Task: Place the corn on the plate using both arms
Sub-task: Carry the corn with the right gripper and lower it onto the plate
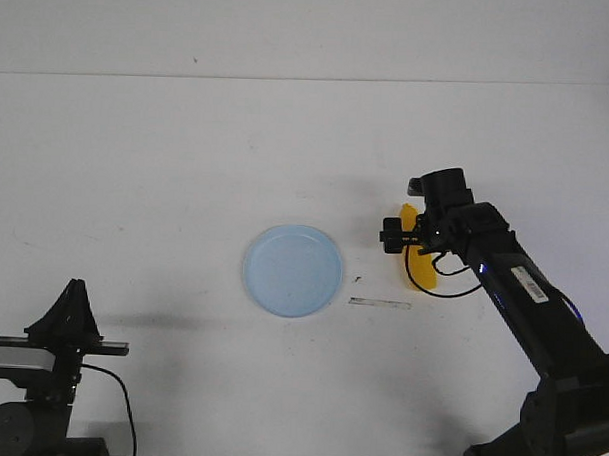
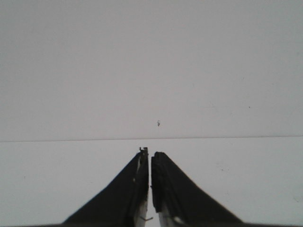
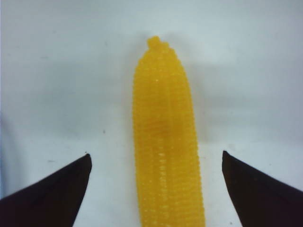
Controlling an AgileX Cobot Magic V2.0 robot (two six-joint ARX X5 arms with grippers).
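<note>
Corn (image 3: 165, 142), half hidden by the right arm, lies between wide right fingers (image 3: 57, 189); left fingers (image 2: 137, 189) closed.

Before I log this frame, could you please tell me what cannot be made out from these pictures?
- Corn, front view: mostly hidden behind the right gripper and cable; its ends are not clear.
- Corn, right wrist view: near end cut off by the frame edge.
- Plate: absent from the left wrist view; only its edge shows in the right.
- Left gripper, left wrist view: only the fingers show.
- Thin strip beside the plate: too small to identify.
</note>
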